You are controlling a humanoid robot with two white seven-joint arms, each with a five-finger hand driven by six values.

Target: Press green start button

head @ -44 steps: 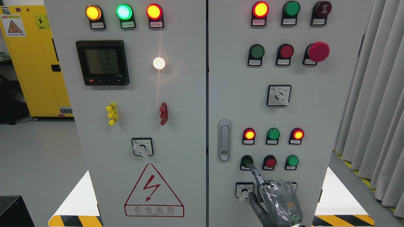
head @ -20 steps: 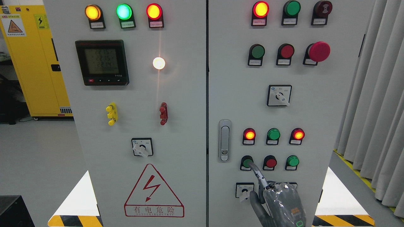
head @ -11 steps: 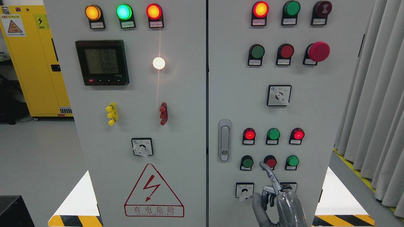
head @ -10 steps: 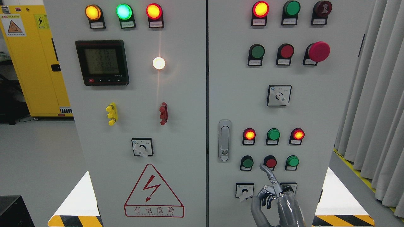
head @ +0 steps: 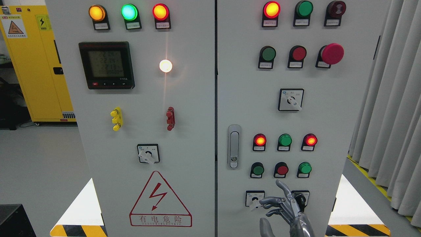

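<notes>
Robot hand (head: 283, 205), the right one, coming up from the bottom edge, hangs below the lowest row of push buttons with its fingers (head: 270, 199) spread loosely and holding nothing; we see no left hand anywhere. Our landmark is the green start button (head: 258, 170), which we take to be the leftmost in that low row on the right-hand cabinet door (head: 329, 115); it is dark green and unlit, and our hand sits below it and to its right, apart from it, with no fingertip on its face. We judge that we are off the button, either between presses or done with one; nothing in view tells us whether a press has registered, since the green lamp (head: 284, 140) above and to the right of the button looks unlit while the red lamp (head: 260, 140) straight above it glows. If a press is wanted, the next move calls for one finger singled out, carried up and left onto the button's face and pushed straight in. The nearest risk is the red button (head: 282, 170) just to the right of the start button, and further right a brighter green button (head: 305, 168) that could be mistaken for it. Directly below the start button sits a selector switch (head: 254, 198), very close to our fingertips, so a careless sweep might knock its knob. The door latch (head: 234, 146) stands to the upper left of the button, clear of our path.
</notes>
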